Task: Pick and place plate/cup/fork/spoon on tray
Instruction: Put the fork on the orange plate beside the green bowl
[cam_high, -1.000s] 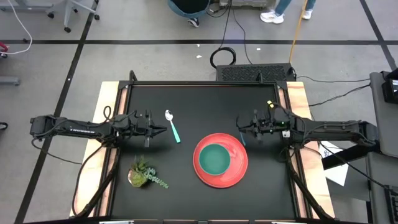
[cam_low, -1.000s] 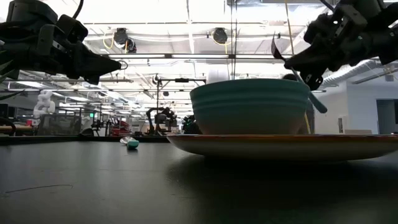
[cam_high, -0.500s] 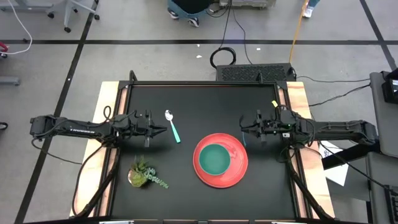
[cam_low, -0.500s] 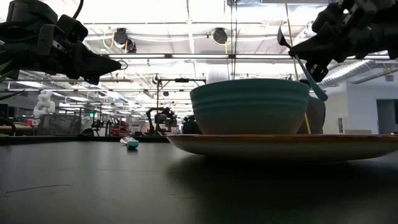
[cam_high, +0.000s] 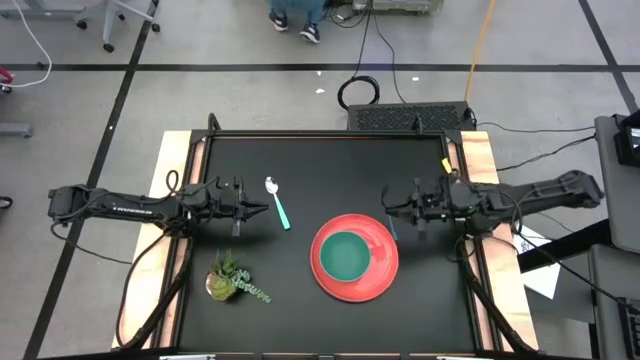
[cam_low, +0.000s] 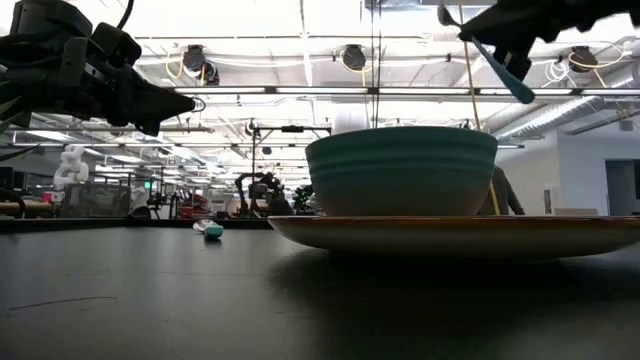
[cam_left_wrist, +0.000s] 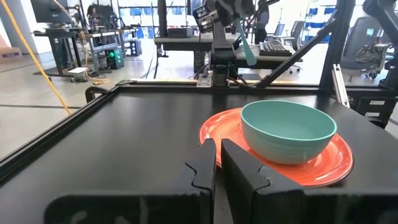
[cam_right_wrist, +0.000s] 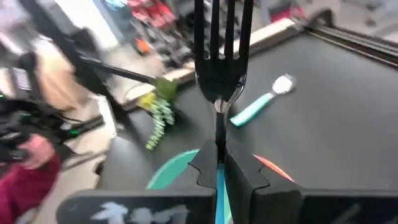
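The cup (cam_high: 346, 256) already sat in the middle of the tray (cam_high: 382, 285), so that part looked done. From where I stood, 2 pieces were left: the fork (cam_right_wrist: 218, 65), which was in the air, and the spoon (cam_high: 276, 203), which lay flat on the black table (cam_high: 320, 160), well to the left of the tray and near the left arm's fingertips. No separate plate showed apart from the red tray itself.

The right gripper (cam_high: 394, 212) hung above the table just off the tray's upper right edge, its arm stretched in from the right side and held high enough that it stood over the cup's rim in the low view. Its fingers were pinched tight on the fork's light-blue handle, with the tines pointing out ahead of the wrist. I judged it was bringing the fork toward the tray, not yet releasing it.

The left gripper (cam_high: 262, 210) waited level above the table beside the spoon, fingers closed together and holding nothing. A small potted plant (cam_high: 232, 280) sat near the front left.
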